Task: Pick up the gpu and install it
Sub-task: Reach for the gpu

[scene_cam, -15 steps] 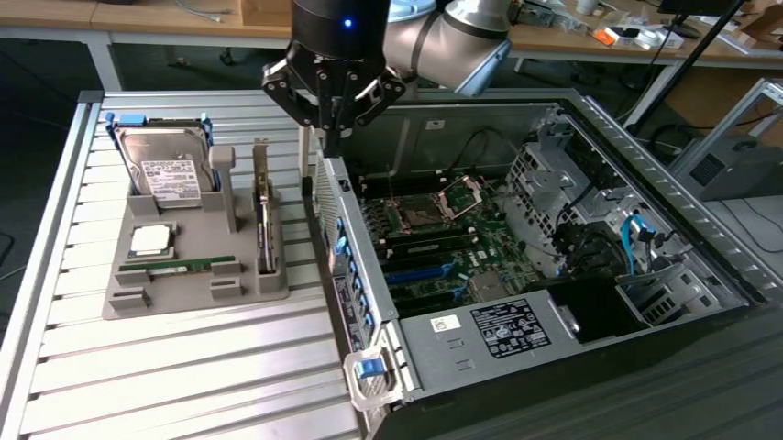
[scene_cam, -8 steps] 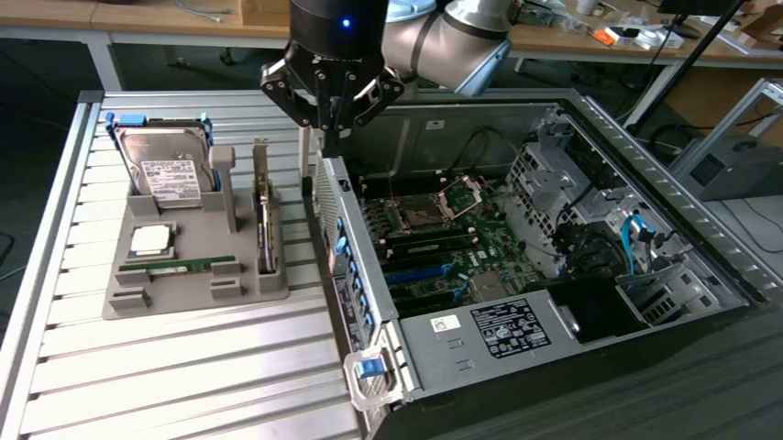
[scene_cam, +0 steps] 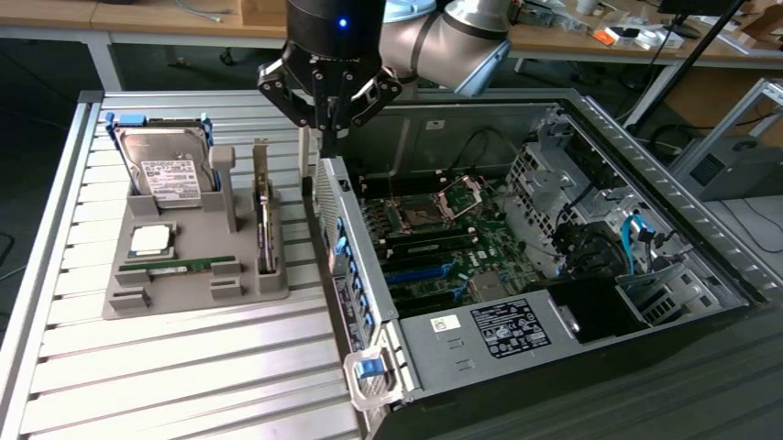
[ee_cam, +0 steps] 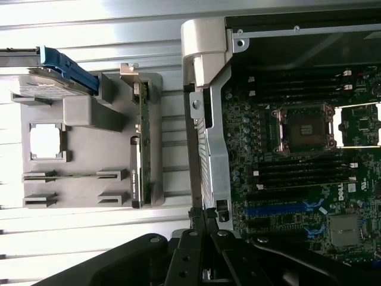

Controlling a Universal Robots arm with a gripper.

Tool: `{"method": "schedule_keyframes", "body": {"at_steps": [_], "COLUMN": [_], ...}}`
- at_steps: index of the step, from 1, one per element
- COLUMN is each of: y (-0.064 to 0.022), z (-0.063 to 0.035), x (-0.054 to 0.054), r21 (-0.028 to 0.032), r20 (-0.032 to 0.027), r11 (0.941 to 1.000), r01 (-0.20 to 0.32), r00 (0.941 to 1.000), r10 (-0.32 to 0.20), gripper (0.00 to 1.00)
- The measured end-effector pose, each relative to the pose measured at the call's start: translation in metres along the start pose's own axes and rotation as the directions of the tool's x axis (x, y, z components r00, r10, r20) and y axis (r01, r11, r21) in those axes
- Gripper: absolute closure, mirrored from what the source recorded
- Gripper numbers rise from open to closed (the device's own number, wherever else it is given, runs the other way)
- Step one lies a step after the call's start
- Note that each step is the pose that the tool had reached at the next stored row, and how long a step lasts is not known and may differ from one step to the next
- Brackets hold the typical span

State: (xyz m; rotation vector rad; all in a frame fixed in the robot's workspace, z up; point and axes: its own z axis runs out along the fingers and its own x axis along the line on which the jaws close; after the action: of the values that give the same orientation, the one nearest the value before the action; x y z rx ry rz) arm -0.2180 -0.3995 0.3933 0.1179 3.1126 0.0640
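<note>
The gripper point(scene_cam: 328, 124), fingers pressed together on nothing, is hanging in the upper middle of the exterior view, over the open computer case's point(scene_cam: 355, 247) side wall. The gpu point(scene_cam: 263, 225) is standing on edge in the grey holder point(scene_cam: 171, 298), left of centre, probably to offer its top edge for gripping. It is showing as a thin dark board with a silver bracket.

Bright light; white glare on table slats point(ee_cam: 89, 24).

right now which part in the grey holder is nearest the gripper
The thin dark gpu with silver bracket, standing on edge beside the case; the silver hard drive, square chip and green memory stick sit farther.
</note>
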Motion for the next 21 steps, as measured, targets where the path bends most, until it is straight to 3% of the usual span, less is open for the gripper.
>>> {"method": "schedule_keyframes", "body": {"at_steps": [21], "y": [-0.0004], "z": [-0.0001], "x": [0.0043], "r21": [0.0], "r20": [0.0001], "r11": [1.0], "r01": [0.0], "r00": [1.0], "r10": [0.0], "gripper": [0.89]}}
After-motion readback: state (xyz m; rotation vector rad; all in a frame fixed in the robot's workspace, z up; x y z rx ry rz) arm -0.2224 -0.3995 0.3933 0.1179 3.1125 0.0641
